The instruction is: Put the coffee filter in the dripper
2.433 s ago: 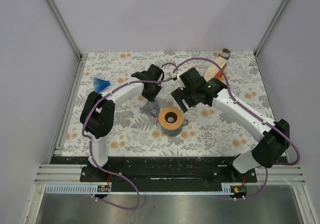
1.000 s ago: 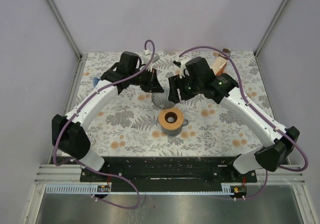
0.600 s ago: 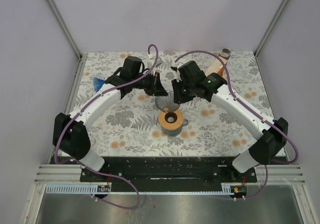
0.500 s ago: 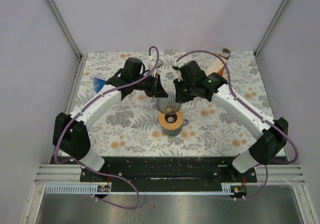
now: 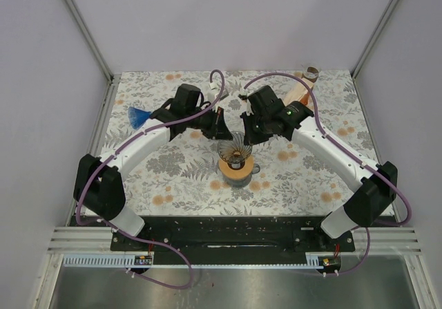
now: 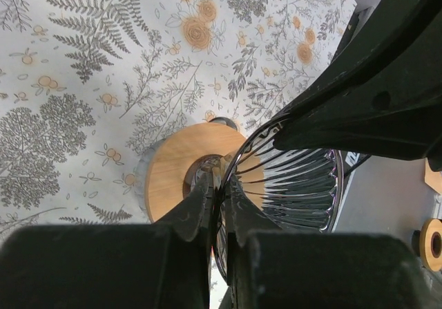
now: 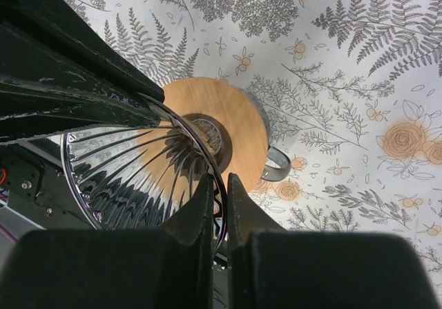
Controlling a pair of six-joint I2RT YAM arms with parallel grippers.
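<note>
Hanging just above the dripper (image 5: pixel 235 173), the coffee filter (image 5: pixel 233 145) is a shiny ribbed cone with a thin dark rim, slightly above the middle of the top view. Its narrow end points down at the hole in the dripper's round wooden top. Whether the tip touches the wood or has entered the hole cannot be told from any view.

The left gripper (image 5: pixel 222 125) comes in from the upper left and is pinched closed on the rim. In the left wrist view its gripper (image 6: pixel 217 188) has both fingers pressed together with the rim's wire between them. The coffee filter (image 6: pixel 298 184) spreads to the right there, and the dripper (image 6: pixel 169 178) lies below and to the left of it.

The right gripper (image 5: pixel 248 130) comes in from the upper right and is likewise clamped on the opposite side of the rim. In the right wrist view that gripper (image 7: pixel 219 188) shows only a sliver of gap, with the rim running into it. The coffee filter (image 7: pixel 131 171) fills the lower left, and the dripper (image 7: pixel 238 126) shows its wooden disc and a grey handle beneath.

The dripper stands on the floral surface (image 5: pixel 173 178). A blue fan-shaped thing (image 5: pixel 139 115) lies well apart at the left edge.
</note>
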